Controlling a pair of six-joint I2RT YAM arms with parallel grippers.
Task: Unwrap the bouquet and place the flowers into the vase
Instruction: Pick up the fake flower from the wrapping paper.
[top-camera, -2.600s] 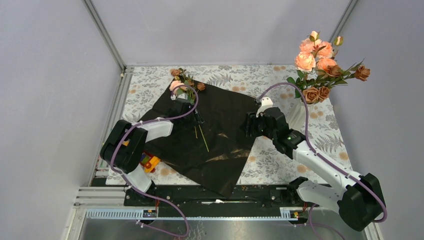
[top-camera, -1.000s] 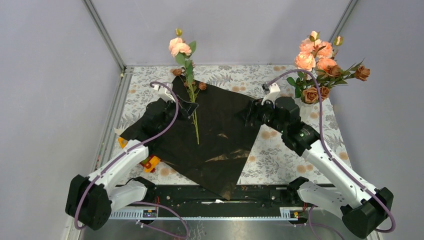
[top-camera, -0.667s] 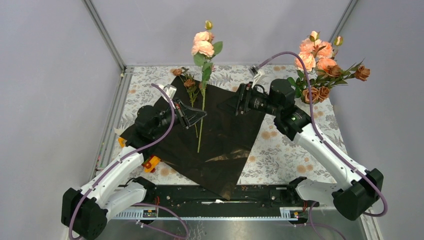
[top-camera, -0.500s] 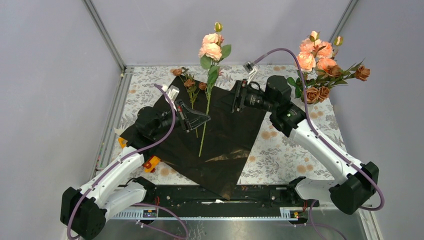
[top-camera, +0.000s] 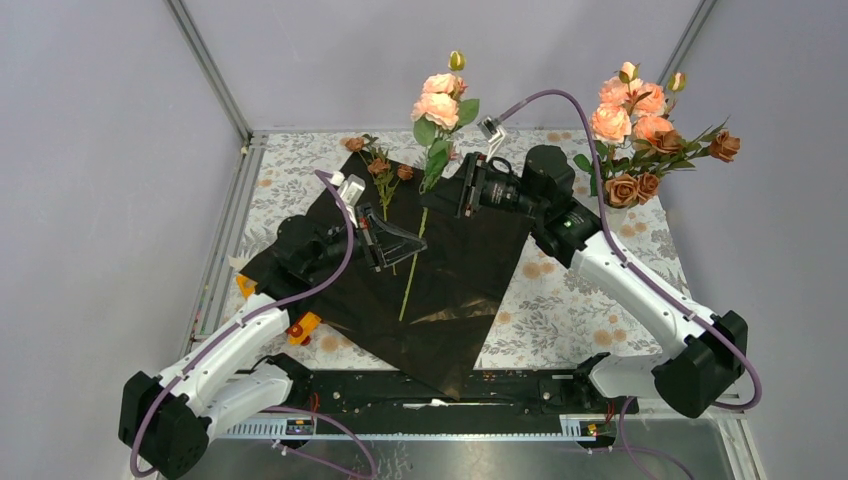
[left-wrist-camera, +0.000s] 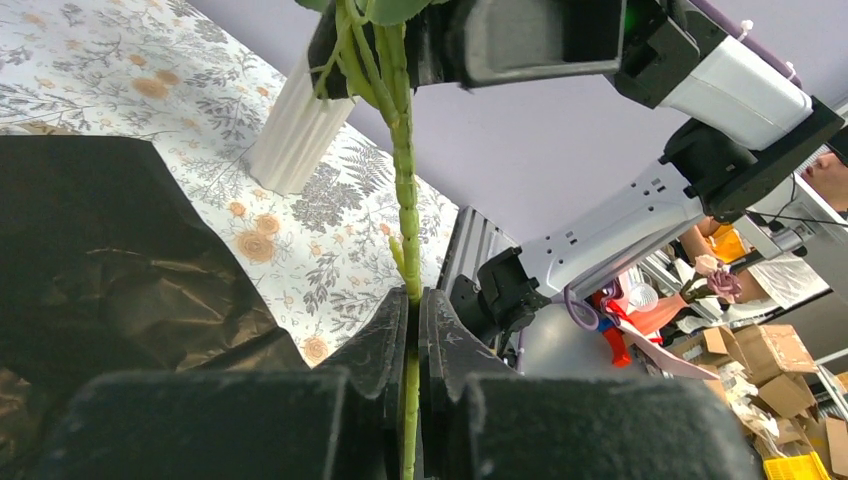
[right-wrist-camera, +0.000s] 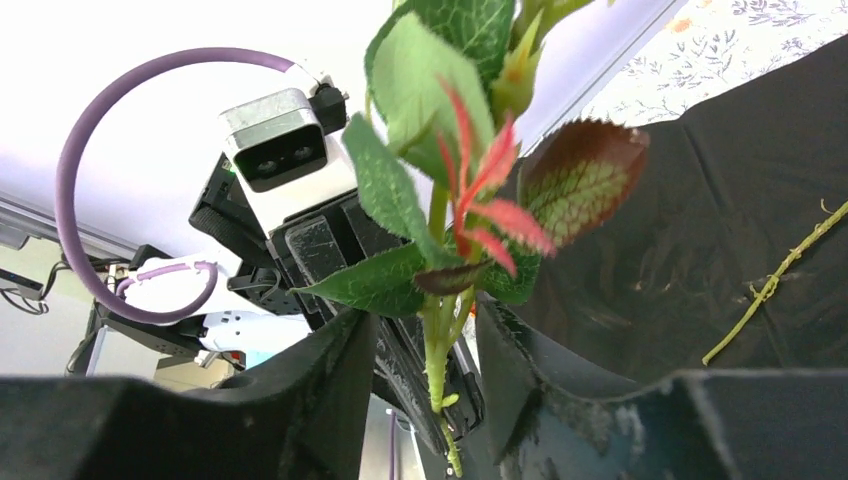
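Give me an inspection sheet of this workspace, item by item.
Surface: table under floral cloth; black paper spread flat on it.
Job's things: one rose stem held upright off the paper; sprig lying at the paper's far corner; other flowers already in the vase.
Clutter: toy car at the paper's left edge.
Grippers: left gripper shut on the stem; right gripper open, fingers either side of the stem higher up.
Cables: purple cables looping over both arms.
Surroundings: grey walls; boxes beyond the cell.
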